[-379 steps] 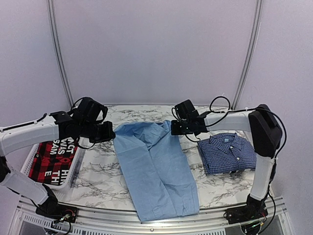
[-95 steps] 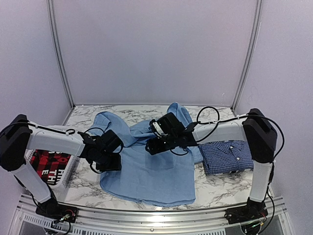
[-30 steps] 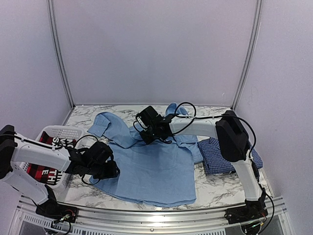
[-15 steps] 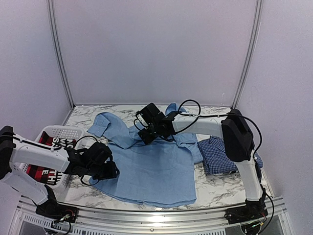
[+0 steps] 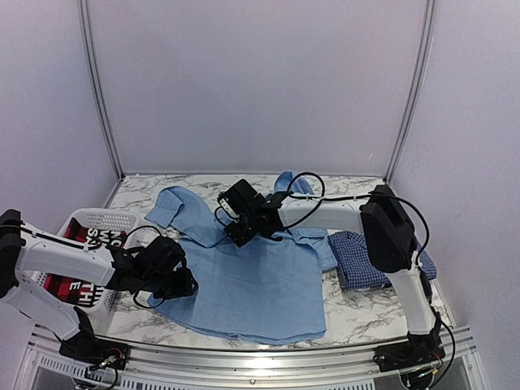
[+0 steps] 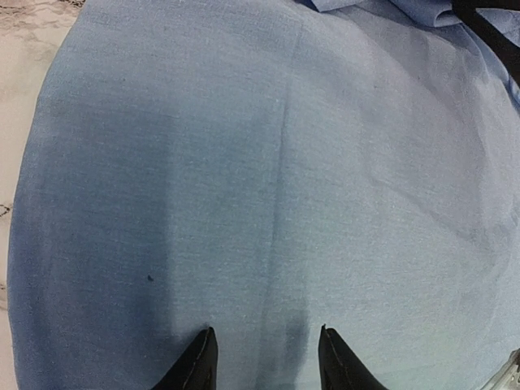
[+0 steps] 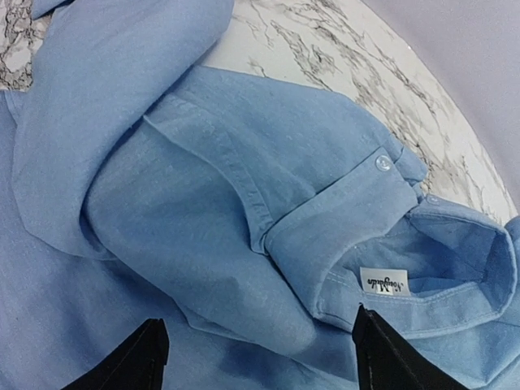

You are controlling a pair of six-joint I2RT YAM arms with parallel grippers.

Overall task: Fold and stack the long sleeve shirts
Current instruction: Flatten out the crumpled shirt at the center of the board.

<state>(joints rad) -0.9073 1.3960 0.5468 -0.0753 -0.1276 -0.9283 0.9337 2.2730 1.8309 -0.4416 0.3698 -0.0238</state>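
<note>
Because the light blue shirt (image 5: 252,276) is limp and light, it will bunch — pinch the cuff (image 7: 341,211) or collar (image 7: 455,268); the left gripper (image 6: 266,333) and right gripper (image 7: 260,321) both gape empty.

The white-and-grey marbled surface (image 5: 366,317) carries three things. A light blue shirt (image 5: 252,280) lies spread and rumpled across its middle, from close to the far edge almost down to the near edge, with one sleeve reaching toward the far left corner. A folded dark blue checked shirt (image 5: 348,262) lies by the right edge, just beside the light blue one. A white slatted basket (image 5: 81,218) sits at the left edge.
</note>
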